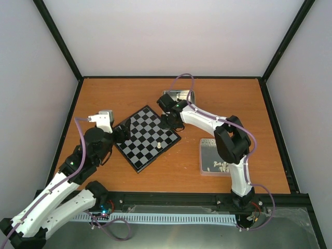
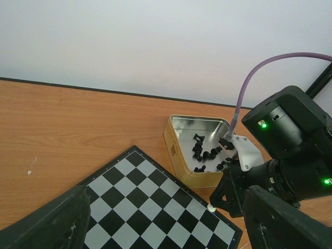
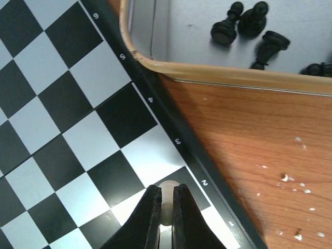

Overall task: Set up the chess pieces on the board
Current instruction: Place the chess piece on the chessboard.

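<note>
Over the far right edge of the board (image 3: 67, 104), beside the tin (image 3: 207, 75) of black chessmen (image 3: 238, 21): right gripper (image 3: 166, 193) pinched on a cream-white chess piece (image 3: 167, 183); left gripper (image 1: 123, 134) wide, empty.

A robot lab cell: plain white panels (image 1: 171, 36) in a black frame (image 1: 58, 39) enclose the wooden table (image 1: 129, 93).

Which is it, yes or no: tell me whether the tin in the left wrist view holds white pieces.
No, the tin shows only black chessmen lying inside it.
</note>
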Robot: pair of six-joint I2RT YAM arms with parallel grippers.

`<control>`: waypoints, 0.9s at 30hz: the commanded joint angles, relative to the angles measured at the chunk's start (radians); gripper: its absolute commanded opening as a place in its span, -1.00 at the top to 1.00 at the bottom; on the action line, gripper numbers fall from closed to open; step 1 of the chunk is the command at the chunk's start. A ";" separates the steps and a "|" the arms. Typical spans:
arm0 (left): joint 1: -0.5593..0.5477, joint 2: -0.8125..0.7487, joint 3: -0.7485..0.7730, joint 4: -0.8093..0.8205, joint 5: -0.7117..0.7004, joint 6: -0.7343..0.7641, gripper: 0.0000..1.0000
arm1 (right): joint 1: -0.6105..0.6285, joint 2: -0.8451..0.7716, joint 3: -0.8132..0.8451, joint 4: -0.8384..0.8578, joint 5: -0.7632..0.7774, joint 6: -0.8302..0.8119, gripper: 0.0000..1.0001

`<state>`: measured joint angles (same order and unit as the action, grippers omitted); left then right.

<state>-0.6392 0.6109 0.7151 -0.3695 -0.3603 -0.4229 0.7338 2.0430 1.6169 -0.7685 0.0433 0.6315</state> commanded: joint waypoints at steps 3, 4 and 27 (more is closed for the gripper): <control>0.007 -0.004 0.000 -0.007 -0.008 -0.006 -0.62 | 0.025 0.025 0.036 -0.037 -0.007 -0.004 0.94; 0.006 -0.005 0.000 -0.007 -0.007 -0.005 -0.62 | 0.027 0.025 0.033 -0.041 -0.004 -0.004 0.94; 0.006 -0.009 -0.003 -0.006 -0.006 -0.005 -0.62 | 0.033 0.042 0.008 -0.053 -0.001 -0.005 0.81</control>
<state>-0.6392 0.6109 0.7151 -0.3695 -0.3595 -0.4232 0.7544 2.0880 1.6310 -0.8047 0.0360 0.6289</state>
